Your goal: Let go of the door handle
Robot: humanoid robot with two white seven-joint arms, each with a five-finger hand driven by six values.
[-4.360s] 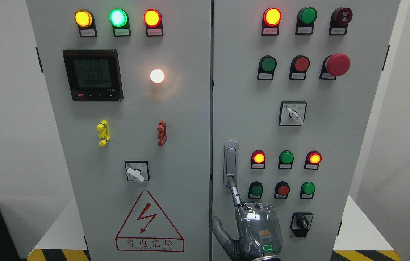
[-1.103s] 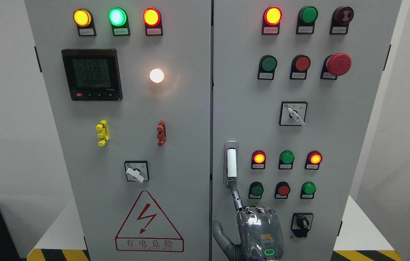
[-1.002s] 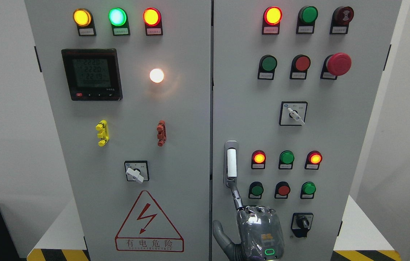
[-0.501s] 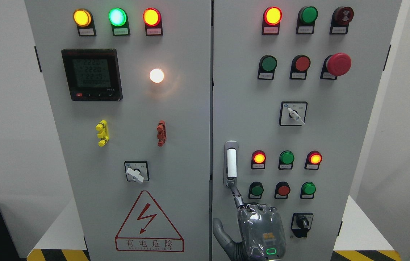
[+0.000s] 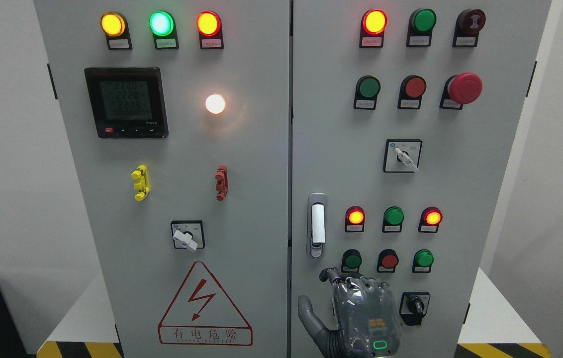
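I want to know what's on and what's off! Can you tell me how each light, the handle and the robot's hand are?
door handle: free, nothing touching it
right hand: below the handle, fingers curled, holding nothing
yellow lamp: lit
bright green lamp: lit
red lamp: lit
white lamp: lit
meter: on, showing numbers
dark green lamp: unlit

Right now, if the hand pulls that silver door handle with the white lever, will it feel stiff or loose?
Probably stiff: the silver door handle looks like metal set flush in the grey cabinet door. Its white lever likely pivots rather than bends. Smooth surface, so fingers could slip.
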